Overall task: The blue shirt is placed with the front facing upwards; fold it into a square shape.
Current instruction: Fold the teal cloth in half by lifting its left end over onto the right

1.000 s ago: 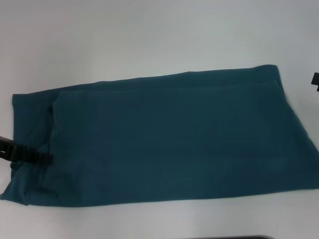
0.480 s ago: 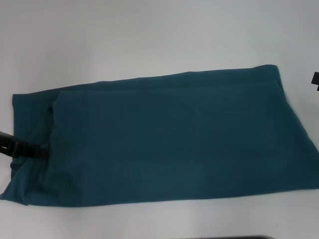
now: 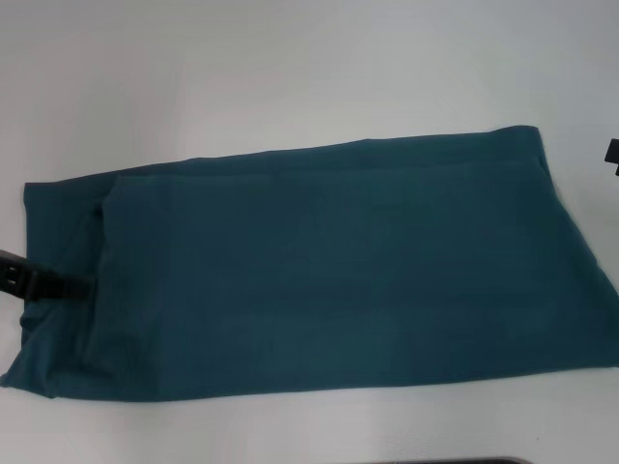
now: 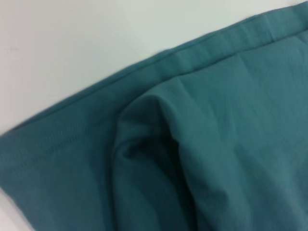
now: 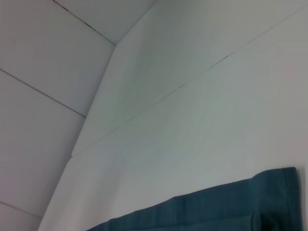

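Observation:
The blue shirt point(image 3: 329, 261) lies flat on the white table, folded into a long band running left to right, with no print showing. A folded-in layer ends in a vertical edge near its left end. My left gripper point(image 3: 58, 283) reaches in from the left edge and sits low over the shirt's left end. The left wrist view is filled by the shirt point(image 4: 216, 144), showing a stitched hem and a soft crease. Only a dark sliver of my right gripper point(image 3: 612, 155) shows at the right edge, off the cloth. In the right wrist view a corner of the shirt point(image 5: 231, 211) shows.
The white table point(image 3: 290, 77) stretches beyond the shirt at the back and along the front. A dark strip point(image 3: 455, 461) shows at the near edge. The right wrist view shows white wall panels point(image 5: 57, 57) beyond the table.
My left gripper has drawn back a little toward the left and the far side over the shirt's left end. The shirt and the right arm have not moved.

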`<state>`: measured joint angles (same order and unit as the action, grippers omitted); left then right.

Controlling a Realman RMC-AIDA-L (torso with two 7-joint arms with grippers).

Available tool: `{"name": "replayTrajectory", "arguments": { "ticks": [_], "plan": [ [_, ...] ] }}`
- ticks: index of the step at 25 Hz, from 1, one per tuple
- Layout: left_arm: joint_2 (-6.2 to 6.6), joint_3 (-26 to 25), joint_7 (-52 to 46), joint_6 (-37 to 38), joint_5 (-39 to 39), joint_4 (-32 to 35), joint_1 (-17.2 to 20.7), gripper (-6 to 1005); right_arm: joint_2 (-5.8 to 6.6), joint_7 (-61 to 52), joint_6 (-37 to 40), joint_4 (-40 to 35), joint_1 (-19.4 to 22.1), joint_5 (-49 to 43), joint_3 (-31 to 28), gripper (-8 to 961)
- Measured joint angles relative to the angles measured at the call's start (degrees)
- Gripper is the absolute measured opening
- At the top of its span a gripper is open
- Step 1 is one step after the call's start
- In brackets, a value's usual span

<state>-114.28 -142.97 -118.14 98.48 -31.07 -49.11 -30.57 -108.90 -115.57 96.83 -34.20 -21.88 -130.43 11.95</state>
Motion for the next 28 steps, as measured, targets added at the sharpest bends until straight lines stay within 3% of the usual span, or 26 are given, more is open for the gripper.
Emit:
{"name": "replayTrajectory", "arguments": {
  "ticks": [3, 16, 22, 28],
  "plan": [
    [-0.01, -0.40, -0.22, -1.11, -0.21, 0.00, 0.00, 50, -0.12, 0.03, -0.11, 0.01, 0.00, 0.00, 0.00, 726],
    [-0.09, -1.66, -0.78, -1.90, 0.02, 0.01, 0.52, 51, -0.25, 0.12, -0.15, 0.01, 0.05, 0.00, 0.03, 726],
    [0.84, -1.92, -2.29, 0.26, 0.05, -0.67, 0.60, 50, -0.30, 0.10, -0.14, 0.01, 0.04, 0.00, 0.01, 723],
    [1.45, -1.54, -2.67, 2.25, 0.32, -0.60, 0.60, 152, -0.34, 0.09, -0.22, 0.01, 0.09, 0.00, 0.00, 717]
  ]
}}
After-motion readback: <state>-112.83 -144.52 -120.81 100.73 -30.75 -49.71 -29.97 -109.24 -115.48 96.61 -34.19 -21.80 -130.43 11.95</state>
